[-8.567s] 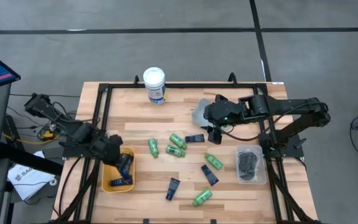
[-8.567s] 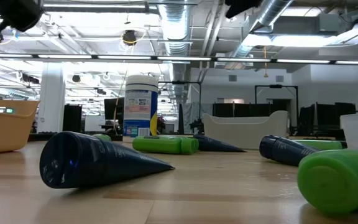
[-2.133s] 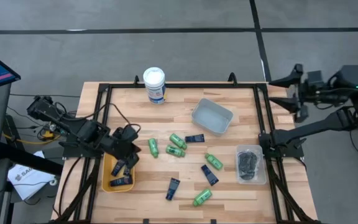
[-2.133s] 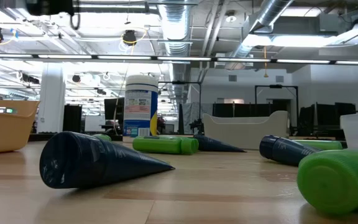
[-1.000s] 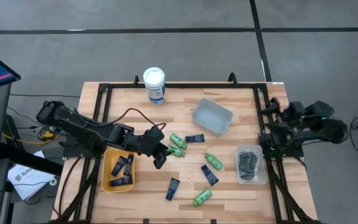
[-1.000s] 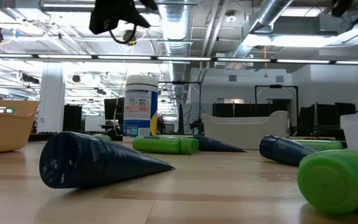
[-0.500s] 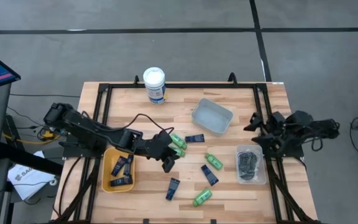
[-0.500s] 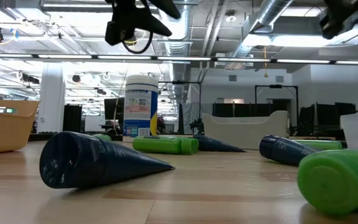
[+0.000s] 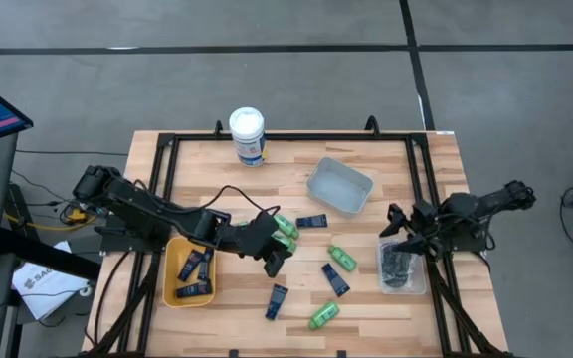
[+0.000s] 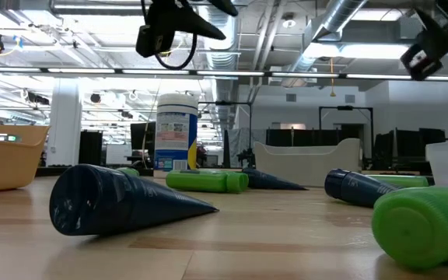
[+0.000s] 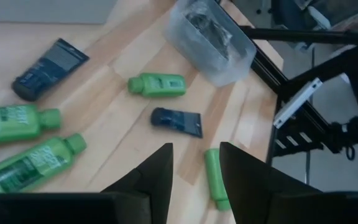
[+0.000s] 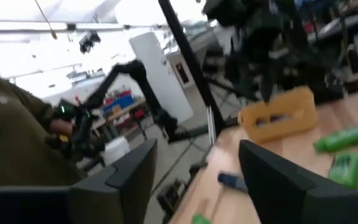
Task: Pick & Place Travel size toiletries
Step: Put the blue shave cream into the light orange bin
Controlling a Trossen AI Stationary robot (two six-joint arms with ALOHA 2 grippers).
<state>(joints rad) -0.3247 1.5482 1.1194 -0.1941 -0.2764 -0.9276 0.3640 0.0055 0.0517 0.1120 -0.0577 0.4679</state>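
Note:
Green bottles and navy tubes lie flat and scattered on the wooden table's middle. More navy tubes lie in the yellow bin at the left. Dark plastic-wrapped things fill the clear tub at the right. My left gripper hovers open above the table, just near of the green bottles, with nothing between its fingers. My right gripper hangs open in the air at the table's right edge, by the clear tub's far side.
A tall white canister with a blue label stands at the far edge. A pale empty tray sits right of centre. Black frame rails run along the table's sides. Bare wood lies along the near edge.
My left gripper has gone a little toward the table's right edge and risen slightly over the scattered bottles. My right arm has folded down, and its gripper has swung from beside the pale tray toward the clear tub. No toiletry has moved.

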